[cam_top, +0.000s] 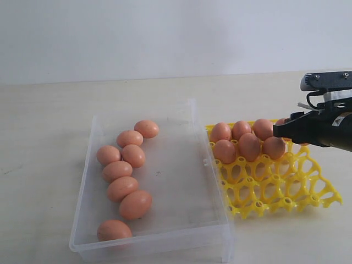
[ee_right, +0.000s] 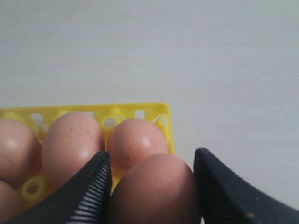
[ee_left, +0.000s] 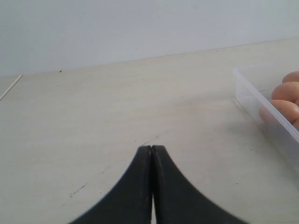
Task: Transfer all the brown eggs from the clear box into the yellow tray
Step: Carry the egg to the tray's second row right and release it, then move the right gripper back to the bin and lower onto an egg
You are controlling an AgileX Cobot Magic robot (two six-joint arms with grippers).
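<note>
Several brown eggs lie along the left side of the clear box. More of them fill the far cups of the yellow tray. My right gripper hovers over the tray's far right corner. In the right wrist view it is shut on a brown egg, just above the tray's corner and beside seated eggs. My left gripper is shut and empty, well above bare table beside the box. It is out of sight in the exterior view.
The box and the tray stand side by side on a pale tabletop. The tray's near rows of cups hold nothing. A white wall runs behind the table.
</note>
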